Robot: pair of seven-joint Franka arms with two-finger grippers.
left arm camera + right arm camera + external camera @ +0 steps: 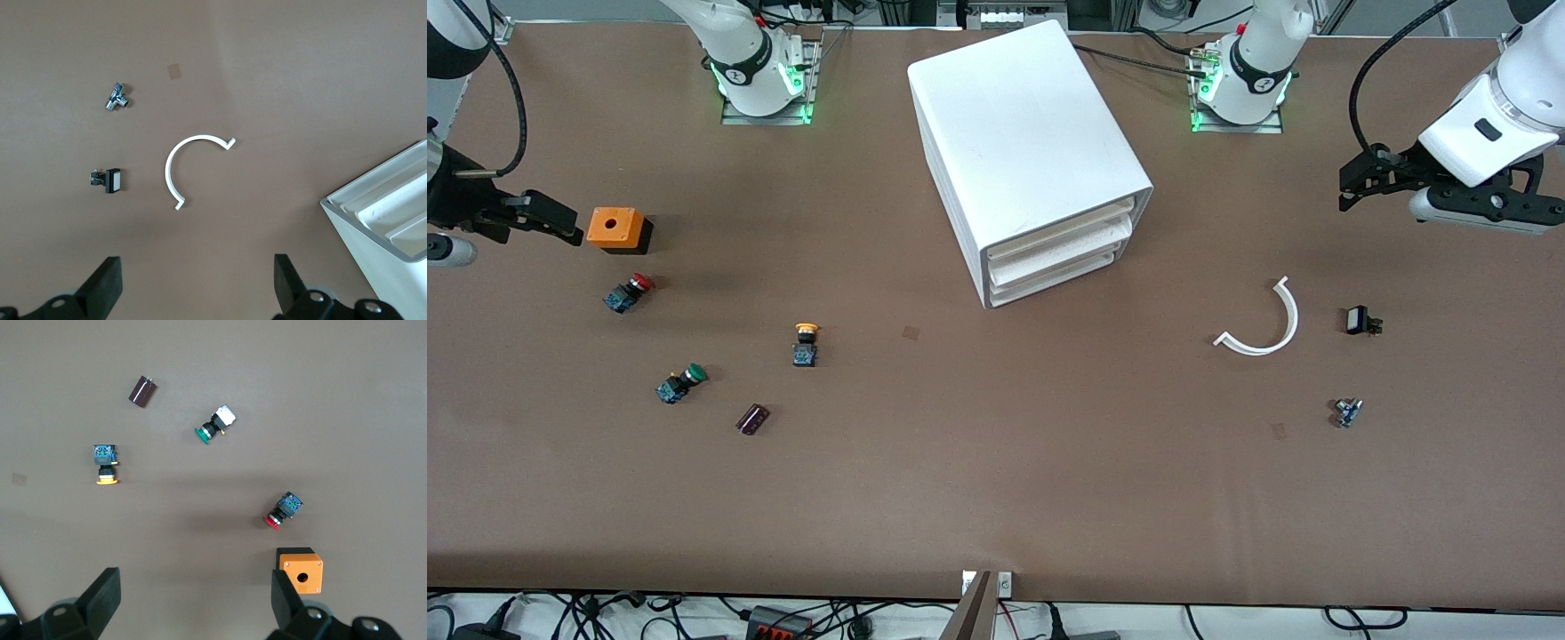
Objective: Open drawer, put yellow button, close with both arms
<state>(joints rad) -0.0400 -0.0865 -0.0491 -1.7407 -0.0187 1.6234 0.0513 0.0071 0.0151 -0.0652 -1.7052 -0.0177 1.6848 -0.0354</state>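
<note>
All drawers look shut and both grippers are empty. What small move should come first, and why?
Probably bring the open left gripper toward the front of the drawer unit, since its drawers are closed and the yellow button lies on the table with nowhere to go. The open right gripper waits beside the orange box.

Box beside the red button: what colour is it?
Orange box with a dark hole on top; clearest in the right wrist view.

yellow button (lying sideways); orange box

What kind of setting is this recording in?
Likely a robotics lab bench: two white arms bolted along a brown table, a white drawer unit, scattered push-button switches such as the yellow button, cables at the edge.
</note>
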